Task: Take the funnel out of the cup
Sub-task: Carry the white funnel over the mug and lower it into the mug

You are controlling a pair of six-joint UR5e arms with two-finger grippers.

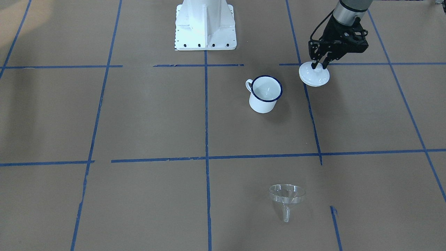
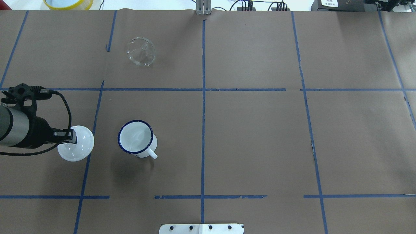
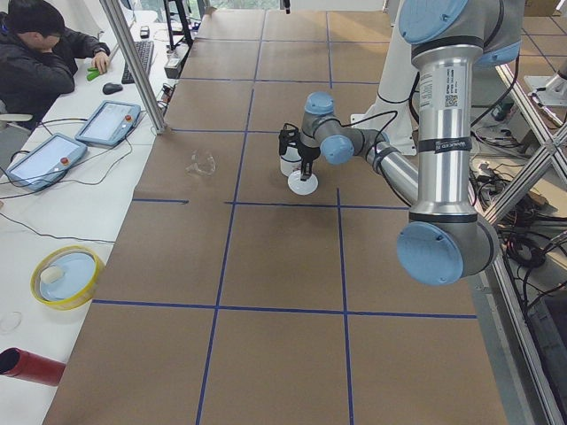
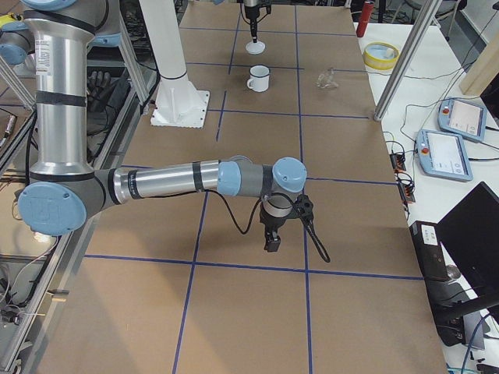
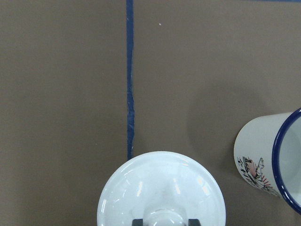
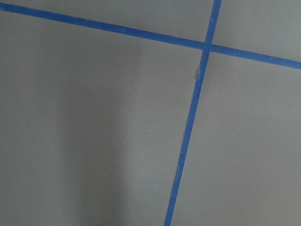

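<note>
Two task items are seen well apart. The cup (image 1: 264, 94), a white enamel mug w/ dark blue rim, is stood upright on the counter (image 1: 139, 122) w/ nothing in it. The clear funnel (image 1: 286, 197) is laid on its side on the far part of the counter, away from the robot's base, w/ its spout pointed further outward. No contact is seen betw. the two, so the funnel is judged already out of the cup.

The left pincer (image 1: 320, 65) is pressed onto the knob of a white domed lid (image 1: 314, 76), which is held just beside the cup on the robot's left. The lid is not touching the counter. From that pincer the funnel is found forward and slightly inward, past the cup, so the left arm is much the nearer. The right pincer (image 4: 273, 241) is shown only in a side view, well off toward the other end, and is empty; whether it is open or closed can't be told.
</note>
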